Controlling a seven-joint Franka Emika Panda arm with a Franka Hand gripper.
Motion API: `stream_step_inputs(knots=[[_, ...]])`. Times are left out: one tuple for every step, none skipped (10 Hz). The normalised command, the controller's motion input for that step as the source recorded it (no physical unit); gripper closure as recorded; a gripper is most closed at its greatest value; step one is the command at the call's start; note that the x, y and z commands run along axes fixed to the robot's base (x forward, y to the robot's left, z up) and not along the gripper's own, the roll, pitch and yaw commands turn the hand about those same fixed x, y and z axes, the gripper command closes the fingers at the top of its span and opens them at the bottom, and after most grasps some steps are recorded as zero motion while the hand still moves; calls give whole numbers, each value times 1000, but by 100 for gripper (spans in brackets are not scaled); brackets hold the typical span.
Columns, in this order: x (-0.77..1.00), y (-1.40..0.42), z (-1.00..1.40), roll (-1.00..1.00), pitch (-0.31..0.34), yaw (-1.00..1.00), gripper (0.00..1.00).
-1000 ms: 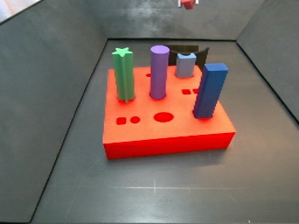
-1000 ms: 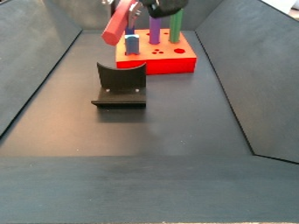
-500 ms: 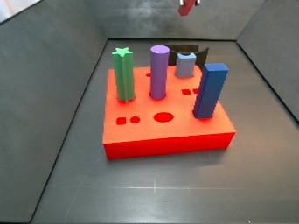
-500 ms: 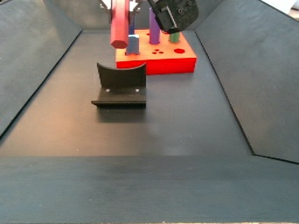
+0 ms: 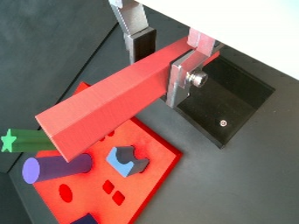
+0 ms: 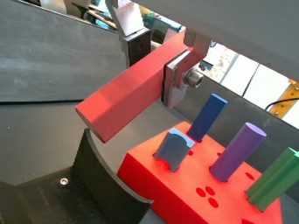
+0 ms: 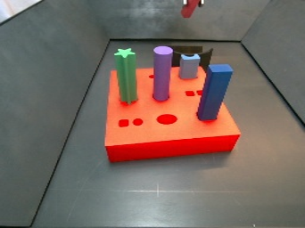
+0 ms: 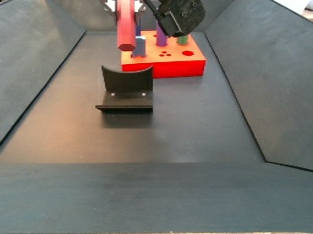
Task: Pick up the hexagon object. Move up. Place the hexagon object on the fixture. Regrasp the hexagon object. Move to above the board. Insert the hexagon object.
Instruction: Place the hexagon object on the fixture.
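My gripper (image 5: 163, 65) is shut on the hexagon object (image 5: 111, 103), a long red prism, near one end; both wrist views show this (image 6: 160, 65). In a side view the hexagon object (image 8: 124, 26) hangs tilted in the air, above and just behind the black fixture (image 8: 124, 89), in front of the red board (image 8: 171, 64). In a side view only its lower tip (image 7: 191, 6) shows at the top edge, beyond the board (image 7: 167, 129) and the fixture (image 7: 198, 54). The fixture (image 5: 239, 101) is bare.
The board holds a green star peg (image 7: 125, 76), a purple round peg (image 7: 161, 73), a short grey-blue peg (image 7: 190, 66) and a tall blue square peg (image 7: 215, 92). Small shaped holes (image 7: 152, 119) lie near its front. Grey walls enclose the dark floor.
The hexagon object swung round with my gripper, still tilted, then held nearly still. Board, pegs and fixture have not moved.
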Motion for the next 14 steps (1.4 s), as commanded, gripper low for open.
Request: stream_step_inputs(knots=[[76,44,2,-74,135,-204,100],[134,140,-1000,-928,262,-95,100],[138,141,-1000,-924,249,-94,100],[166,146,-1000,-799,211,-150,100],[187,139,-1000,-596,171,-183,100],[198,143,-1000,-433,137,-197,100],[206,140,-1000,-299,103,-198,100],[206,136,-1000,-229,68,-192,100],[203,147,-1000,-194,23,-181,100],[177,120,-820,-179,5,-165,100],[148,92,-635,-168,-2,-142,100],[124,74,-457,-162,-16,-121,100],[96,62,-246,-149,-31,-97,100],[0,0,0,0,0,0,0]])
